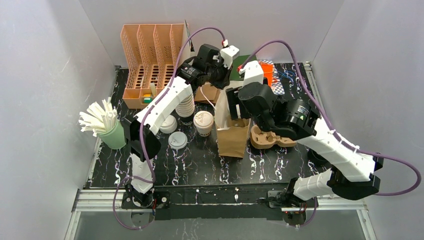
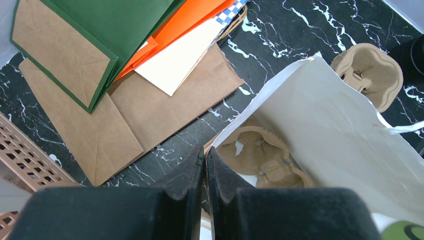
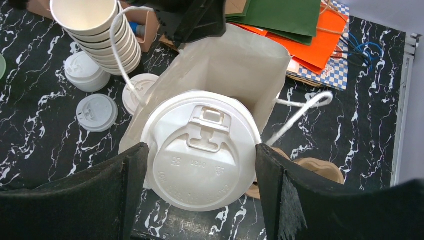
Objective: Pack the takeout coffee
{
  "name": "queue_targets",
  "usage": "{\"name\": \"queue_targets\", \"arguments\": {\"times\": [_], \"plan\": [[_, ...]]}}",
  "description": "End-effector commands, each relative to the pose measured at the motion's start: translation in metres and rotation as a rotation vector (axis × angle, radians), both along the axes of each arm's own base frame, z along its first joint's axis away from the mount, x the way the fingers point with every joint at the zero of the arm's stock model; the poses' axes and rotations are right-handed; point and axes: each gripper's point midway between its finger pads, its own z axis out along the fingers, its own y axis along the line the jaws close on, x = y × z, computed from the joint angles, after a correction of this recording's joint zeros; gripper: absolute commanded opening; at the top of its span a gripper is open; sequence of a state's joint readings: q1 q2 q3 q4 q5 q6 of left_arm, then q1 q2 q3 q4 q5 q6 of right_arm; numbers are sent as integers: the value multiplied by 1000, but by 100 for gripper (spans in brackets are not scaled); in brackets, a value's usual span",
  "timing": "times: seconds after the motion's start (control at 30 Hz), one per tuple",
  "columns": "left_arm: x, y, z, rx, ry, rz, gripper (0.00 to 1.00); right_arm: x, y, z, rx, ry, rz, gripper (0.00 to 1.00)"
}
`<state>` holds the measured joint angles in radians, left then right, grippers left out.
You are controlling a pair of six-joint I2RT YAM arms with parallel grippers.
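**Black marbled worktop (image 1: pixel 200 167) between white walls: hanging the held coffee cup (image 3: pixel 200 145) over the white-lined brown bag (image 3: pixel 235 60)**

Clamping the held coffee cup from nine and three o'clock with the right tool (image 3: pixel 200 167), black pads (image 3: pixel 125 190) set wide against the round white sip lid. Hanging it directly above the open mouth of the brown bag, near the worktop's middle; hiding the cup's sides under the lid, so leaving their colour untold. Pinching the bag's rim at twelve o'clock with the left tool (image 2: pixel 205 156), pressed to a slit with the paper edge running in between. Showing a moulded cardboard carrier (image 2: pixel 260 160) inside the bag in the left wrist view. Standing a second coffee cup (image 1: pixel 203 122), tan-sided and white-lidded, upright just beside the bag at nine o'clock. Standing the brown paper bag (image 1: pixel 233 140) upright, and resting a spare carrier (image 1: pixel 270 138) at four o'clock. Crowding the ten o'clock side with a stack of lidless cups (image 1: pixel 186 106), a flat loose lid (image 1: pixel 177 140) and a taller white-lidded piece (image 1: pixel 168 124), cup or lid pile not being clear. Filling the eleven o'clock corner with a peach slotted rack (image 1: pixel 150 60), the nine o'clock edge with a green tumbler (image 1: pixel 115 137) of white sticks, and the twelve-to-one o'clock edge with flat folded bags (image 2: pixel 150 115) in green, orange and brown.
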<state>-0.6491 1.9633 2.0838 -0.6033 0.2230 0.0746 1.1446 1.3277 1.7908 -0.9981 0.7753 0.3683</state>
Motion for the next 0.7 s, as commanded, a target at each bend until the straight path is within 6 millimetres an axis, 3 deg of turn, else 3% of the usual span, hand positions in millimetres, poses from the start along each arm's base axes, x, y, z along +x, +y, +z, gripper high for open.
{"name": "queue_targets", "arguments": {"times": [0.0,0.37,0.67], "plan": [[-18,18,27,-42,8,62,4,11,-2,7,50,24,3,52],[-44,60,32,-111,160,388,0,20,18,-24,-10,156,95,50],[-67,68,18,-221,294,512,0,12,22,-63,-85,265,112,49]]}}
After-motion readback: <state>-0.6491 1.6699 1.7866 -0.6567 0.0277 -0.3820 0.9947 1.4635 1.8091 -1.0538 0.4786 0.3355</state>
